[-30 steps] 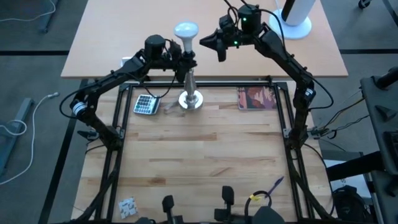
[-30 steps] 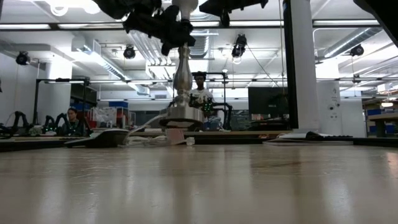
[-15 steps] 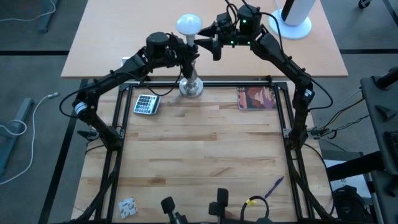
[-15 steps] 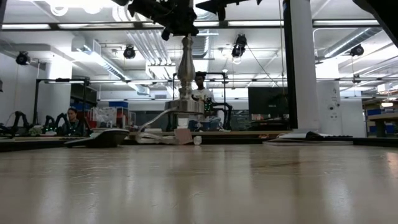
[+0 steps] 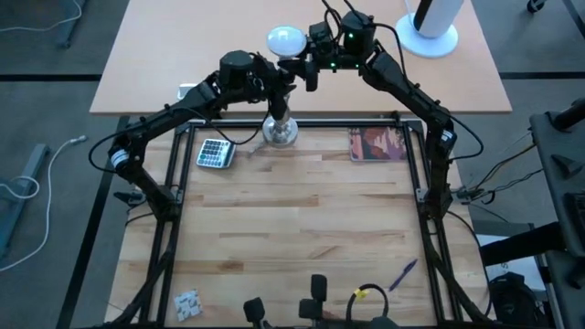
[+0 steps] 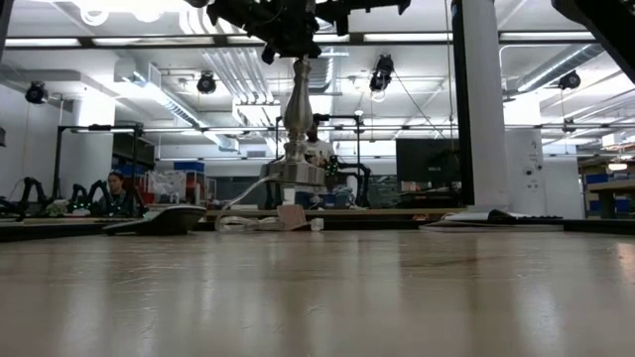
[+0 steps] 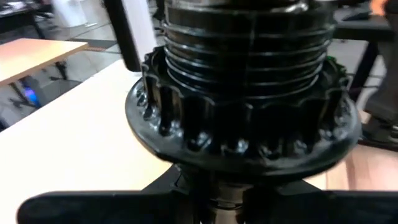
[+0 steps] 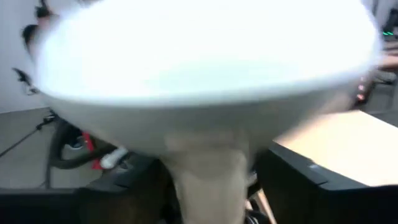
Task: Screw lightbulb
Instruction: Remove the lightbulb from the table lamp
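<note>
Since the earlier high view, the right gripper [image 5: 309, 66] has been brought in from close beside the lamp until it sits at the neck of the lightbulb [image 5: 285, 40], and the stand [image 5: 281, 131] has been shifted toward the table's back edge. The lightbulb is seated upright in the black socket [image 7: 242, 118] on top of the stand, at the far middle of the wooden table [image 5: 302, 228]. Key relation: the lightbulb's long axis is vertical, in line with the stand, and the right gripper comes at it sideways from the right, so any turn must be made about that vertical axis. The right fingers are spread to either side of the neck; a firm pinch is not shown. The left gripper [image 5: 274, 84] is clamped on the stand just under the socket, holding it steady. Both arms are close; the right is on the glass. Materials: frosted white, smooth, pear-shaped glass, probably slippery; ribbed, threaded black plastic socket; polished turned metal stem on a round foot.
</note>
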